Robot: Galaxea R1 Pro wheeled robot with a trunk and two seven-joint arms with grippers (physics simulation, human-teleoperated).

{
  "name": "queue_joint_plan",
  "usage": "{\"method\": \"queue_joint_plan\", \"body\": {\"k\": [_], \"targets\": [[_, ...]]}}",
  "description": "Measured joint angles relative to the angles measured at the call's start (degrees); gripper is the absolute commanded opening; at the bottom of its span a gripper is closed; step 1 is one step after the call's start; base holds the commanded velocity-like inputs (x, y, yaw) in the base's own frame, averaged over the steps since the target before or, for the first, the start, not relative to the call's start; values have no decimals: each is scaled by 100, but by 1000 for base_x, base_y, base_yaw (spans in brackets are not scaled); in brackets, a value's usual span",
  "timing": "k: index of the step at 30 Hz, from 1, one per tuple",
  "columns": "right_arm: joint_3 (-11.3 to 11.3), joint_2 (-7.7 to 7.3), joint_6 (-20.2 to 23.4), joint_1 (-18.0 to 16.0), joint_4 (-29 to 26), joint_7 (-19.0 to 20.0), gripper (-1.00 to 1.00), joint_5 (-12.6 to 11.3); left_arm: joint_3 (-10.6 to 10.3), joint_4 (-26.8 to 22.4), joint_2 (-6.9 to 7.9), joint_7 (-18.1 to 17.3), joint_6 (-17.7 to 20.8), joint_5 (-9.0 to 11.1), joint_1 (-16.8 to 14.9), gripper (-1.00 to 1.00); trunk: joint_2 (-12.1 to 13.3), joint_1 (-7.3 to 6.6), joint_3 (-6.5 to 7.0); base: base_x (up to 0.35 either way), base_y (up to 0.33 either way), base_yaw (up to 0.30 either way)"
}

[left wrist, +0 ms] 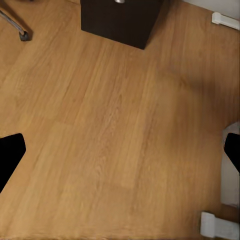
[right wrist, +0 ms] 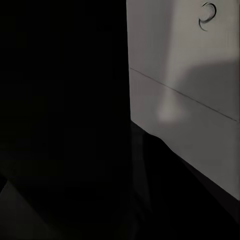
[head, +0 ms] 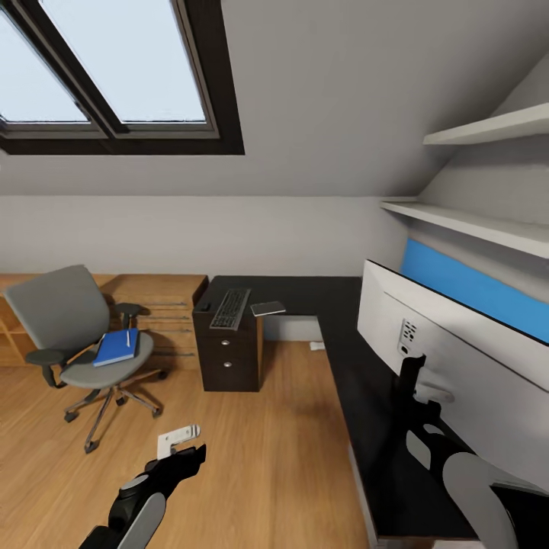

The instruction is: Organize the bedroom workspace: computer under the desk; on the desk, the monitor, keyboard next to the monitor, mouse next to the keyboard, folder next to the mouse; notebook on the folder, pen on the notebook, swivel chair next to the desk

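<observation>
Desk point(head: 347, 366), glossy black and L-shaped, carries the wide white-backed monitor point(head: 435, 343) at four o'clock, keyboard point(head: 230, 308) and thin grey notebook point(head: 268, 308) at twelve. Grey fabric chair point(head: 69, 328) at nine holds the flat blue folder point(head: 117, 347); setting the monitor in place looks next. Left jaws point(left wrist: 120, 155) wide over wood floor; right jaws' state I cannot tell.

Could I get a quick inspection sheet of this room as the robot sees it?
Surface: glossy black desk, L-shaped.
Job's things: monitor on desk; keyboard and notebook on the far wing; folder with pen on the chair.
Clutter: none seen.
Grippers: left gripper open over floor; right gripper by the monitor's back, jaws unclear.
Cables: nothing seen.
Surroundings: skylight, shelves, wooden dresser.
</observation>
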Motion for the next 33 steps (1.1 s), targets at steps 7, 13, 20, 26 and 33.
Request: {"method": "queue_joint_plan", "body": {"k": [7, 13, 20, 26, 33], "targets": [[6, 1, 1, 0, 6, 0, -100, 7, 0, 0, 0, 0, 0, 0, -1, 100, 0, 0, 0, -286, -208, 0], [13, 8, -5, 0, 6, -1, -100, 12, 0, -1, 0, 0, 1, 0, -2, 100, 0, 0, 0, -295, -103, 0], [2, 17, -7, 0, 7, -1, -100, 4, 2, -1, 1, -8, 2, -1, -1, 100, -1, -3, 0, -169, -4, 0], [71, 17, -17, -3, -4, 7, 100, 39, 0, -1, 0, -5, 1, -1, 1, 100, -1, -3, 1, -3, 0, 0], [79, 17, -18, -3, -4, 9, 100, 38, 2, 7, -1, -4, -3, 0, 1, 100, -1, -3, 1, 0, 0, 0]]}}
